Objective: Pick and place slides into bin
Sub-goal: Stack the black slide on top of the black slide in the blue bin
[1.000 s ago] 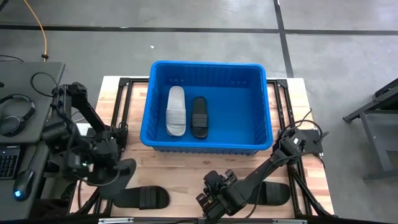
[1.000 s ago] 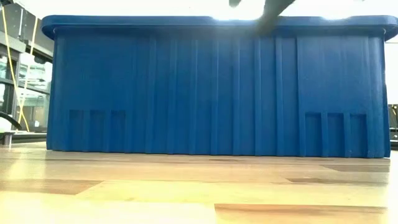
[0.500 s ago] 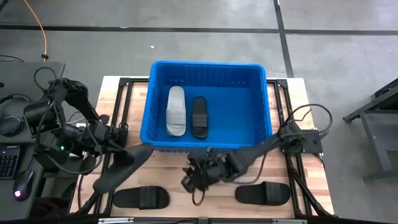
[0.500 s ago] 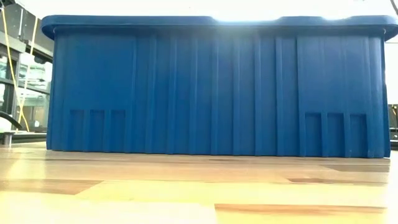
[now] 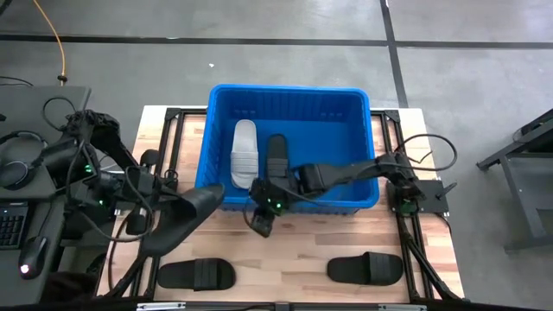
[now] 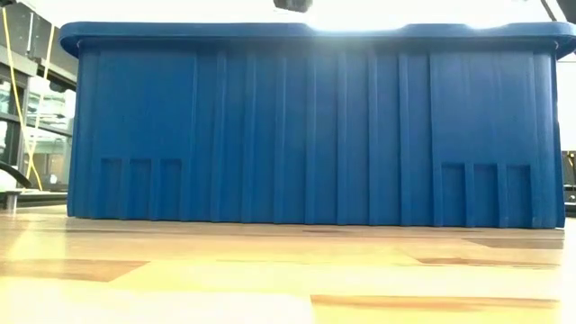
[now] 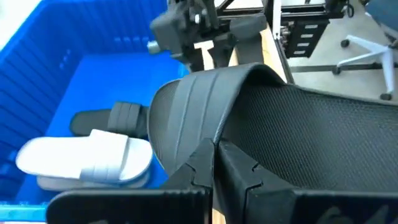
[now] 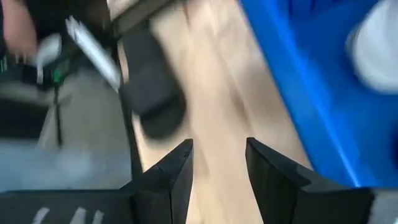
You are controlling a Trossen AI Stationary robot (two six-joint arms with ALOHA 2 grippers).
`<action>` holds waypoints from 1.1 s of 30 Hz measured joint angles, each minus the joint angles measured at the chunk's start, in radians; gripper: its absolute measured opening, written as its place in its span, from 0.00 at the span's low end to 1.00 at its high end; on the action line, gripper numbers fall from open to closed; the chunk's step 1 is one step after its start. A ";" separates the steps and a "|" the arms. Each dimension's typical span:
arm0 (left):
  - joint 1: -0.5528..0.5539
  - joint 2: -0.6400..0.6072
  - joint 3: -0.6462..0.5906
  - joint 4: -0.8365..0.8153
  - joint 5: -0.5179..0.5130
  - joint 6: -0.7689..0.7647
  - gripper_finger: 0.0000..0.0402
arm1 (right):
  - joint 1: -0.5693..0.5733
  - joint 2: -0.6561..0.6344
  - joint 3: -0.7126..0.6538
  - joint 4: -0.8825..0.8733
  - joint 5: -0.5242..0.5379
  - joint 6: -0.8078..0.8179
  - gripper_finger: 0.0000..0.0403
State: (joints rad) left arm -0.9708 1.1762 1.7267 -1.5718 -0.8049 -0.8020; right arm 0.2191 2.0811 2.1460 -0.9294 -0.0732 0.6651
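1. high view: the left gripper (image 5: 154,207) is clenched on a black slide (image 5: 186,216), carried in the air just off the bin's (image 5: 289,92) near left corner, toe end toward the wall. the right gripper (image 5: 262,220) hangs empty by the near wall, jaws apart. a grey slide (image 5: 244,154) and a black one (image 5: 276,155) lie side by side in the bin; two more black slides (image 5: 196,275) rest on the table (image 5: 285,255) near its front edge. risk: both grippers are close at the same wall, so the carried slide could strike the right arm or catch the rim and twist out.
2. low view: only the bin's wall (image 6: 315,135) and a dark bit of arm above the rim; it shows how tall the wall is, which the overhead picture hides. a low carry would hit it.
3. left wrist view: the fingers (image 7: 205,163) pinch the slide's strap (image 7: 205,106) at one edge, a thin hold that could slip. only here is the grip itself seen.
4. right wrist view: fingers (image 8: 177,171) parted with nothing between, over bare wood beside the blue wall.
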 joint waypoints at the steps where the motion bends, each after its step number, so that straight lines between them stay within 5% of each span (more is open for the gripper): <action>1: 0.006 -0.002 0.000 0.001 -0.003 0.016 0.00 | -0.011 0.000 0.000 -0.035 -0.057 -0.005 0.34; 5: 0.032 -0.005 0.000 0.000 -0.004 0.084 0.00 | -0.031 0.000 0.000 -0.110 -0.318 -0.107 0.34; 9: 0.057 0.001 0.000 0.001 -0.016 0.119 0.00 | -0.064 -0.026 -0.001 -0.087 -0.424 -0.143 0.34; 22: 0.055 0.027 -0.004 0.001 -0.068 0.251 0.00 | -0.239 -0.178 0.001 0.279 -0.346 0.068 0.34; 28: 0.084 0.046 -0.031 0.002 -0.106 0.338 0.00 | -0.311 -0.170 0.000 0.321 -0.425 0.247 0.35; 33: 0.150 0.045 -0.037 0.001 -0.104 0.388 0.00 | -0.331 -0.122 -0.001 0.310 -0.494 0.300 0.45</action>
State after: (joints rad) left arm -0.8208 1.2213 1.6897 -1.5711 -0.9084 -0.4143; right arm -0.1124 1.9593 2.1448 -0.6197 -0.5676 0.9653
